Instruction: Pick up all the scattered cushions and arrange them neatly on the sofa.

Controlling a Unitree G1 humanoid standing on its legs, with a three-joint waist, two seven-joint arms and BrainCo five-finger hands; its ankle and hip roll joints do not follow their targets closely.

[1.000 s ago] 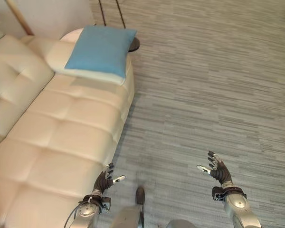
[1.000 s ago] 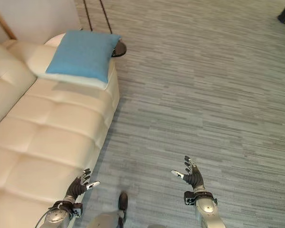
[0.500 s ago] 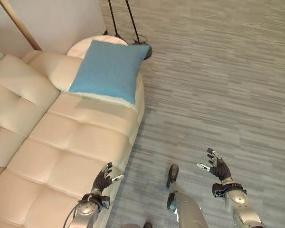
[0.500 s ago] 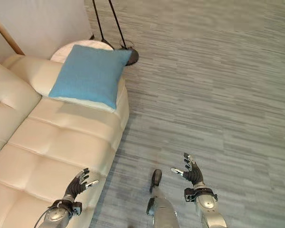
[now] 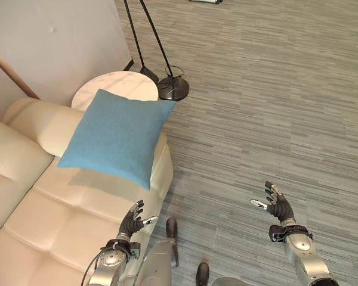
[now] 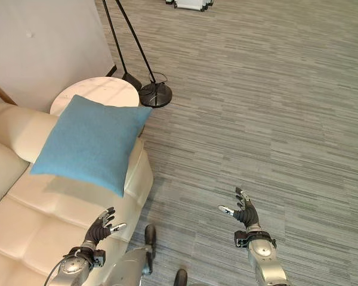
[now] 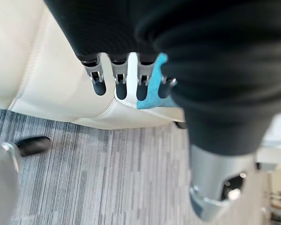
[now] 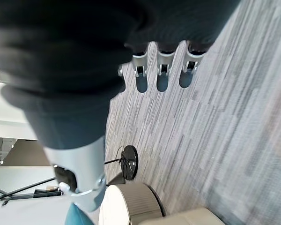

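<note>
The cream sofa [image 5: 59, 220] is taking up the left side, and a blue cushion [image 5: 114, 136] is lying tilted on its armrest at the end, one corner reaching past the sofa's edge toward a round white side table [image 5: 114, 87] just beside it. The left robot hand [image 5: 133, 221] is hovering over the sofa's front edge with its fingers spread and straight, holding nothing — its wrist view is showing the cushion's blue corner past the fingertips. Two dark floor-lamp bases [image 5: 173, 89] are standing on the grey striped floor [image 5: 274, 107] near the table. The right robot hand [image 5: 277, 206] is hanging above bare floor, well apart from the sofa — fingers wide and empty.
</note>
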